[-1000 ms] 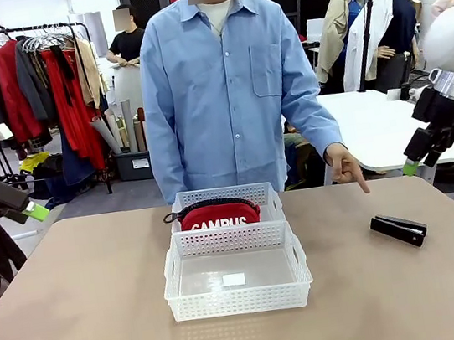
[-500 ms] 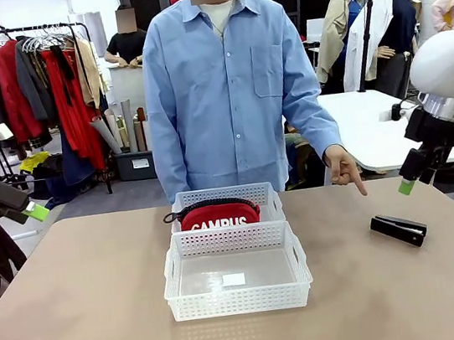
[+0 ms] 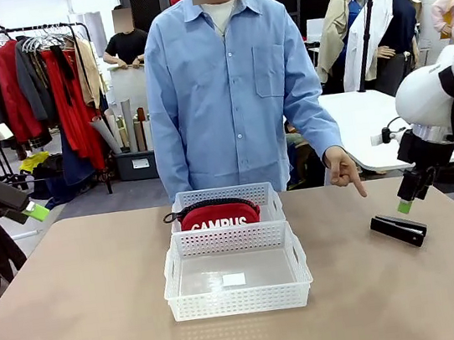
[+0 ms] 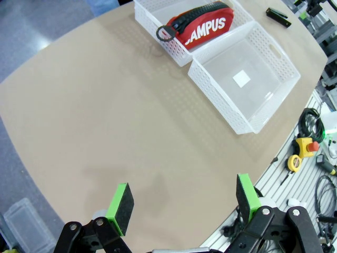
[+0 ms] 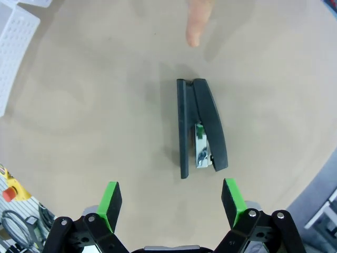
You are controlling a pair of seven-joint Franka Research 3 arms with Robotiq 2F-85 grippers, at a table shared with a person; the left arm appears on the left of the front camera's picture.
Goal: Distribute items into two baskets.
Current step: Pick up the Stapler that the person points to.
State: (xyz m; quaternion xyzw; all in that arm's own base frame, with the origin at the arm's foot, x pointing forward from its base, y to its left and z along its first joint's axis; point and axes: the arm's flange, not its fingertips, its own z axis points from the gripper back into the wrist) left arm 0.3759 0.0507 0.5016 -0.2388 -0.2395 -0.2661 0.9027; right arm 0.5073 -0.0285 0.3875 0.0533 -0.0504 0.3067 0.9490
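Jaws of the right gripper (image 5: 169, 192) stand wide apart with nothing between them, poised above the table (image 3: 86, 308) and pointed down at the black stapler (image 5: 202, 126). The stapler lies just ahead of the fingertips and roughly centred between them, its long axis running away from the gripper, and it seems to rest on its side with the metal of its underside showing. A little beyond the stapler's far end, the person's hand (image 3: 344, 169) points an index finger down at it without touching it. Well off to that gripper's side, towards the middle of the table, two white lattice baskets sit end to end and touching. The near basket (image 3: 240, 303) is empty but for a small white label on its floor. The far basket (image 3: 222, 196), next to the person, holds the red CAMPUS pouch (image 3: 219, 216), whose dark strap hangs over the rim. The left gripper (image 4: 184, 197) is also fully open and empty, held high off the table's edge, with both baskets well ahead of it. By my reading the task is about half done: the pouch is already placed in one basket, and the stapler is not yet picked up. What remains is to lower the right gripper, close it across the stapler's narrow body, carry it over and release it into the empty near basket. The slim stapler lies low on the table, so the fingertips would need to come down nearly to the tabletop.
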